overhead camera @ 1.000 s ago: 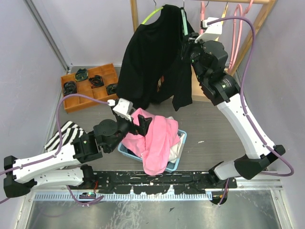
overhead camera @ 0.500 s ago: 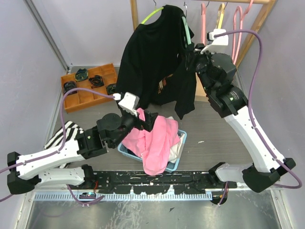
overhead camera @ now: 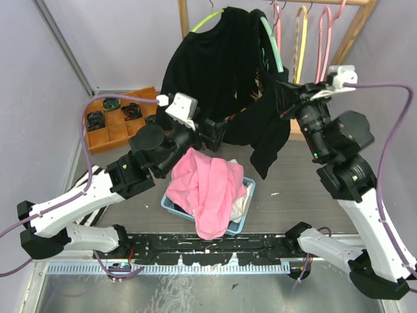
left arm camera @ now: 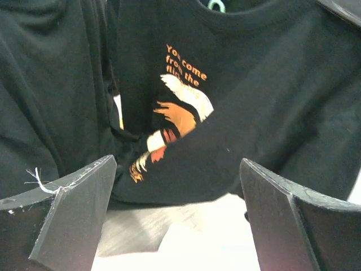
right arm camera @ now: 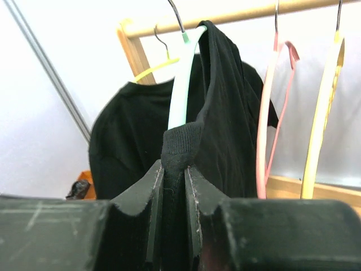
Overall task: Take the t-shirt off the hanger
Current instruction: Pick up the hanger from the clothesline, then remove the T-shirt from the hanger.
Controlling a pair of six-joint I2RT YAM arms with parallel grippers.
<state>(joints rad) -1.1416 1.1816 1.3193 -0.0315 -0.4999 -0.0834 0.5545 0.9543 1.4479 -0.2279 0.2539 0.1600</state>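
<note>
While the right gripper [right arm camera: 174, 169] pinched the collar of the t-shirt [right arm camera: 225, 113], which hung just ahead on the mint hanger [right arm camera: 181, 79], a steady pull back off that hanger's shoulder looked wisest. The left gripper [left arm camera: 175, 209] gaped wide and empty, the hem just ahead. A pink hanger [right arm camera: 265, 113] crowded one side; behind the right gripper looked open.

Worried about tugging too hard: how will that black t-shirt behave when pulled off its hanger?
Probably floppy: the black t-shirt sags in folds below the right claw pinching its ribbed edge. Likely light, as it hangs slack below that pinch. It may snag on the mint hanger inside.
</note>
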